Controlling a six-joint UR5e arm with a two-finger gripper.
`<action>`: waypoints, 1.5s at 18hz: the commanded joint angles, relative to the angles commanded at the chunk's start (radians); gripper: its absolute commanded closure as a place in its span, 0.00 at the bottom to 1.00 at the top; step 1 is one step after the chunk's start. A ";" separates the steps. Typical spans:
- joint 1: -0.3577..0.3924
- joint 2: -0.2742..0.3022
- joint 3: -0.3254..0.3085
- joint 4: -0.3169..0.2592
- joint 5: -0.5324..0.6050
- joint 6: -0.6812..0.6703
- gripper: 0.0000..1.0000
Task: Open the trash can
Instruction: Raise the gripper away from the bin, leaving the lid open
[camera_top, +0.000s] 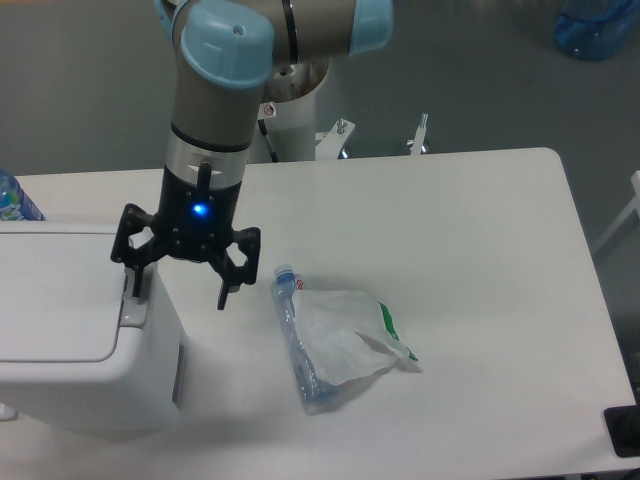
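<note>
While the pincer (179, 292) hangs spread apart, one finger (131, 276) sits over the trash can (70, 330) lid edge, left of frame.

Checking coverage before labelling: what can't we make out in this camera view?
- Trash can: left and bottom sides cut off by the frame edge.
- Grey push tab: partly hidden by the end effector; contact can't be told.
- Bottle: largely covered by the bag.
- Arm: upper part cropped at top.
</note>
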 joint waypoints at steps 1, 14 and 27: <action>0.000 0.000 0.000 0.000 0.000 0.000 0.00; 0.000 -0.006 0.009 0.000 0.002 0.003 0.00; 0.110 0.000 0.117 -0.011 0.220 0.156 0.00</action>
